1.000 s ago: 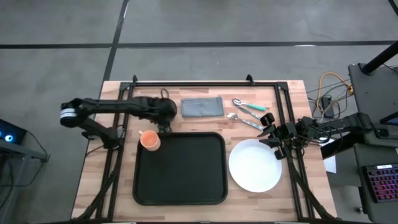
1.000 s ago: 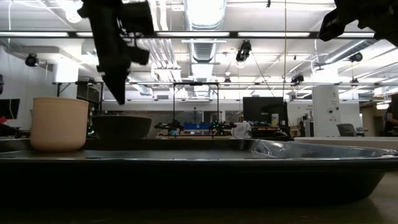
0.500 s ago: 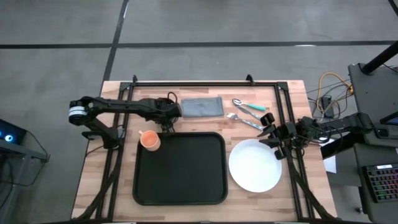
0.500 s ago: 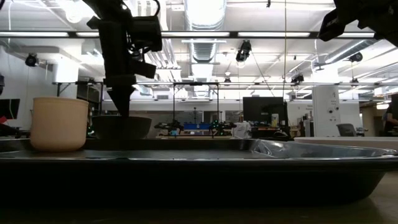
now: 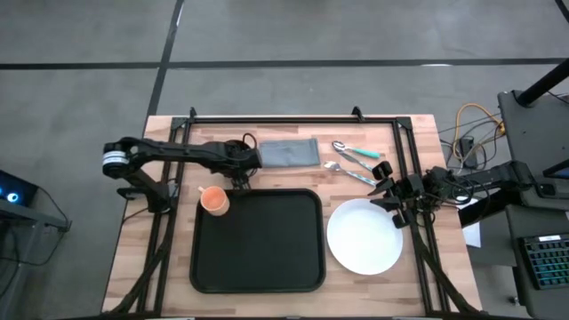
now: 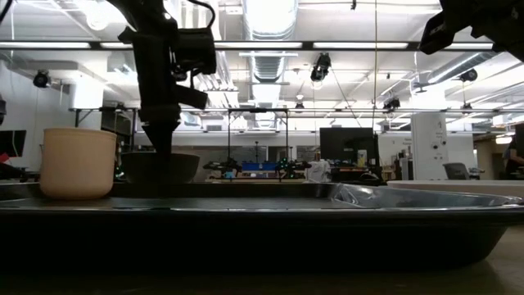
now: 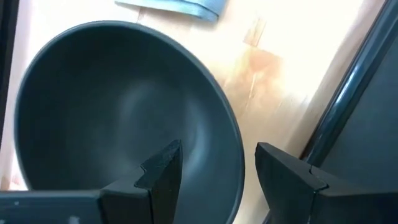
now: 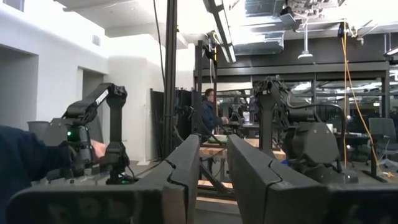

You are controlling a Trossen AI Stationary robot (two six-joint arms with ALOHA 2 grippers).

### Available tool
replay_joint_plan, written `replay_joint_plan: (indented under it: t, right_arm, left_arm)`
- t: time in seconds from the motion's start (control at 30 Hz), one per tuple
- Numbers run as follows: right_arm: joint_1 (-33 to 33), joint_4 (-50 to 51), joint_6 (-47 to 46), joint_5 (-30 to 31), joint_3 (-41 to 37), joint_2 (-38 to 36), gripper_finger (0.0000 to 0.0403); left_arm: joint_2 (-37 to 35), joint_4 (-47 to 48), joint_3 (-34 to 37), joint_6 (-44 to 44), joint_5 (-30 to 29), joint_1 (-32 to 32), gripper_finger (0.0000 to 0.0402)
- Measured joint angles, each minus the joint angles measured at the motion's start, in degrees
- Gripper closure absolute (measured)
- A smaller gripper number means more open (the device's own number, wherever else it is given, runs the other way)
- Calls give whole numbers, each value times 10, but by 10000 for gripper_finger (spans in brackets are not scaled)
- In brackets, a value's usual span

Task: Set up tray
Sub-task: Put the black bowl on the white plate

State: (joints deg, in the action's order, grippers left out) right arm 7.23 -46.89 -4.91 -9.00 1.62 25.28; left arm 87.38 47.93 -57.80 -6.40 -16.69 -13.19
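We observed the large flat black rectangular tray (image 5: 258, 240) with rounded corners and a low raised rim lying at the middle of the light wooden table (image 5: 142, 267), nearer the near edge. A small orange cup (image 5: 214, 200) stood at the tray's far left corner. The left gripper (image 7: 211, 165) hung over the rim of a dark round bowl (image 7: 93, 118) just beyond that corner, its jaws spread apart with one finger (image 7: 163, 171) inside the bowl and the other outside; we could not tell whether they touched it. A folded grey cloth (image 5: 288, 153) lay just right of the bowl, with teal-handled metal utensils (image 5: 356, 160) farther right. A round white plate (image 5: 364, 236) sat right of the tray. The right gripper (image 5: 385, 188) waited raised at the right edge, its jaws narrowly parted around nothing
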Motion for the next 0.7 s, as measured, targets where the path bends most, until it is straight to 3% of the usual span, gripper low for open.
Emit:
replay_joint_plan:
  t: [0.37,0.7]
  right_arm:
    - [0,0,0,0,0,0,331]
    - [0,0,0,0,0,0,330]
  left_arm:
    - [9,-24,1,1,1,0,230]
    - [9,-28,12,1,1,0,321]
